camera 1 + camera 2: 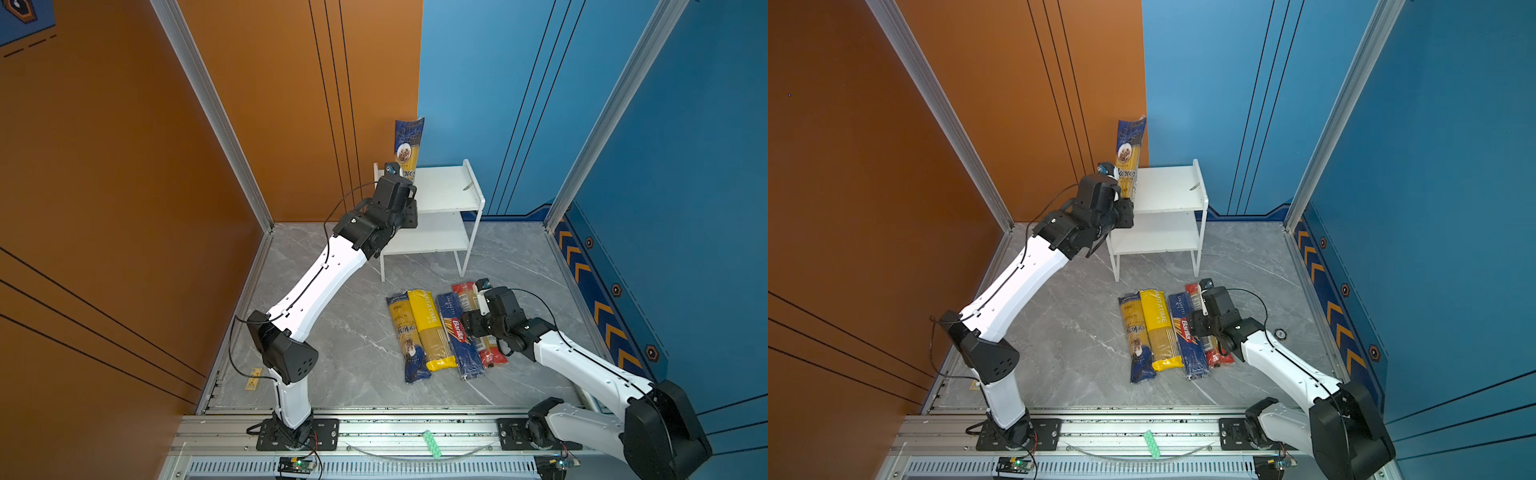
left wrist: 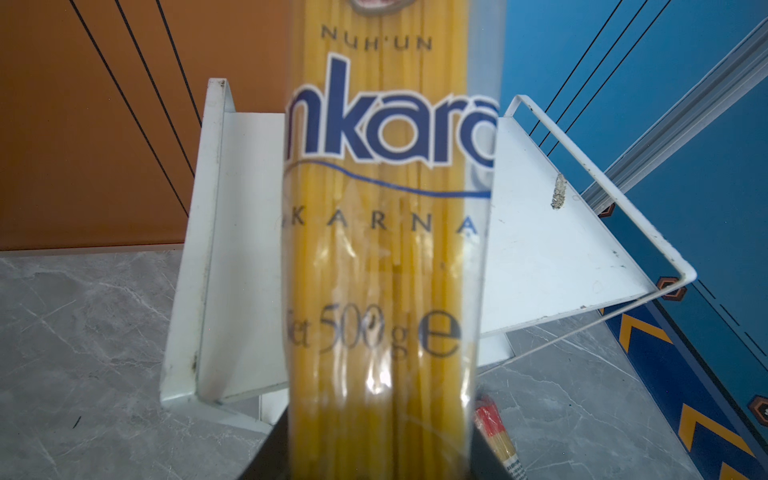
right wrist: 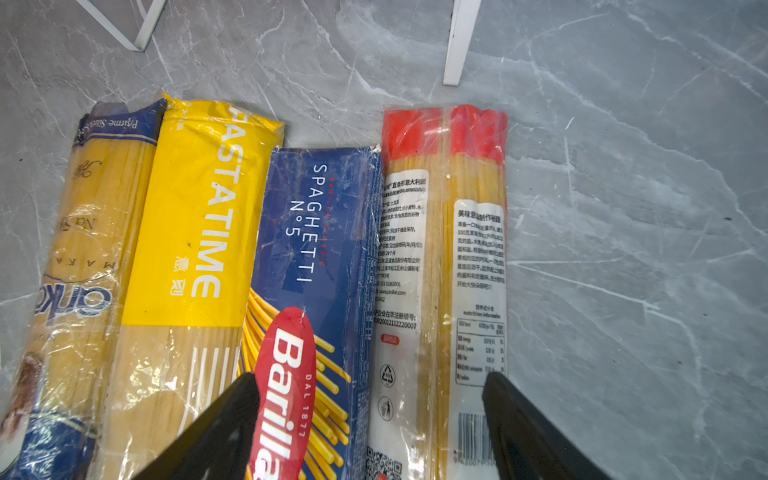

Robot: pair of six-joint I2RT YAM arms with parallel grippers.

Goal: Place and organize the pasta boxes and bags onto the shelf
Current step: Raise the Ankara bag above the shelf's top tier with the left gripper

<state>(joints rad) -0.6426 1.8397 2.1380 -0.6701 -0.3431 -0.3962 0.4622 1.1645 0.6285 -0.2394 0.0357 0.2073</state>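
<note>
1. Grey marble desk (image 1: 332,332), boxed in by orange and blue walls.
2. Left fingers (image 2: 270,461) are clamped on the lower part of the held ankara pack (image 1: 408,145). It stands upright at the left end of the top board of the shelf (image 1: 446,193). Whether its foot touches the board I cannot tell, as the wrist hides it.
3. Right fingers (image 3: 528,436) are spread apart and empty, low over the Barilla pack (image 3: 316,249) and the red-ended pack (image 3: 444,249).
4. Beside those lie the yellow pack (image 1: 430,328) and the second ankara pack (image 1: 405,332) (four side by side, in front of the shelf).
5. The step in hand looks like shelving the first pack. Next it probably needs setting down upright on the board, close to the left side panel to leave room for the others, before the fingers let go.
</note>
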